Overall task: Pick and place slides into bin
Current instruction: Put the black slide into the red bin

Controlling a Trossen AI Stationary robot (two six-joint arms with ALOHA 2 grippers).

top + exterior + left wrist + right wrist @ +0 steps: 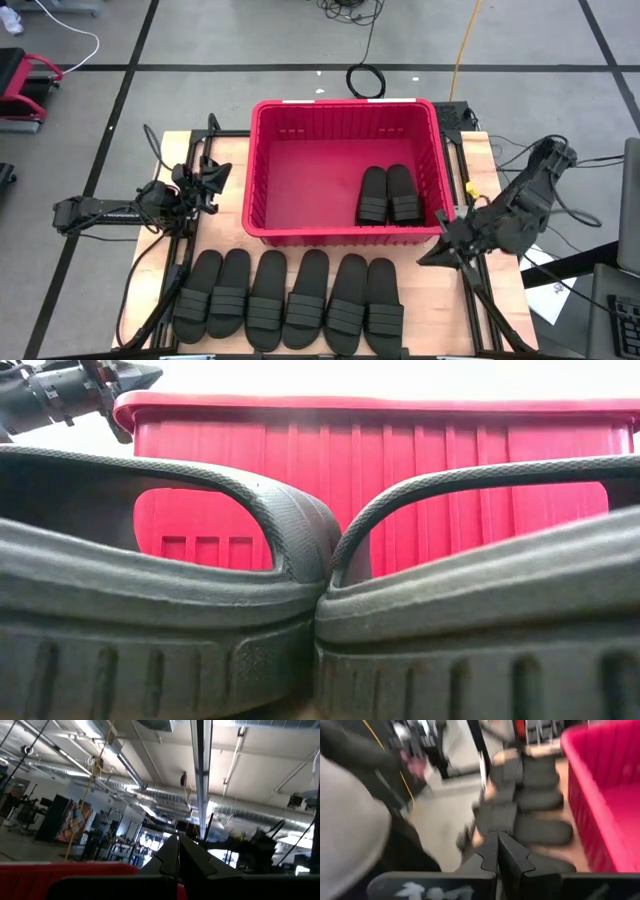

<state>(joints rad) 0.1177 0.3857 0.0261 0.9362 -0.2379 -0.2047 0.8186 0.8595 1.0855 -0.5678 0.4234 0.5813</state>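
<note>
From above, the red bin (345, 170) sits at the centre of my wooden surface (499, 190). Two black slides (389, 194) lie side by side inside it, toward its 4 o'clock corner. Six more slides (290, 299) lie in a row on the surface at 6 o'clock from the bin, soles touching one another.

My left tool (214, 178) hangs just beside the bin's 9 o'clock wall, fingers pressed together and holding nothing. My right tool (440, 245) hangs off the bin's 4 o'clock corner, near the end of the row, also pinched shut and empty.

Black cables (366, 78) coil on the floor at 12 o'clock from the bin, and a yellow cord (463, 45) runs beside them.

The low view is almost filled by two slides (160, 620) meeting edge to edge; they block most of the bin, whose ribbed wall shows through their straps. The left wrist view looks over the bin's rim to ceiling ducts (165, 795). The right wrist view shows the row of slides next to the bin wall, blurred.
</note>
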